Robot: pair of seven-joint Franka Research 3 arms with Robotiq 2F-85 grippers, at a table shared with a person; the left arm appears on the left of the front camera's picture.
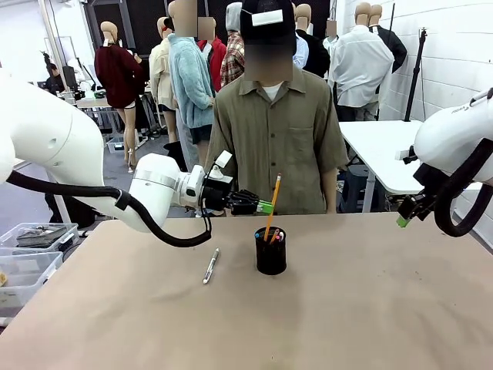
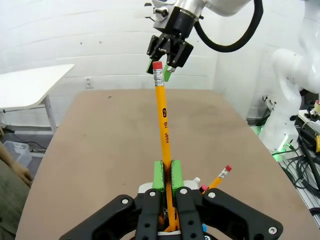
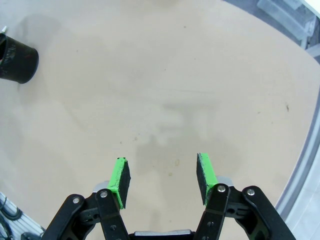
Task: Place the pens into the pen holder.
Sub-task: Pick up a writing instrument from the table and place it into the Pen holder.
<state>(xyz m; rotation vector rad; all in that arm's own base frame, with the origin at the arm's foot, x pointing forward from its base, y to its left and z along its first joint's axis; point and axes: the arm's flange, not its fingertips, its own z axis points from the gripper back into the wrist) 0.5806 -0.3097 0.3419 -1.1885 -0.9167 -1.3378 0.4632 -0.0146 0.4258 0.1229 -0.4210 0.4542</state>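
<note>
The black pen holder stands mid-table with a few coloured pens in it. My left gripper hovers just above and behind it, shut on the orange-yellow pencil, which is tilted with its lower end inside the cup. The left wrist view shows the pencil clamped between the green pads, eraser end pointing away. The silver-grey pen lies on the table left of the holder. My right gripper hangs open at the far right; in its own view the gripper is above bare table, with the holder far off.
A person stands at the far edge behind the holder. Clear plastic bins sit off the table's left side. A white table stands at the back right. The brown table top is bare around the holder.
</note>
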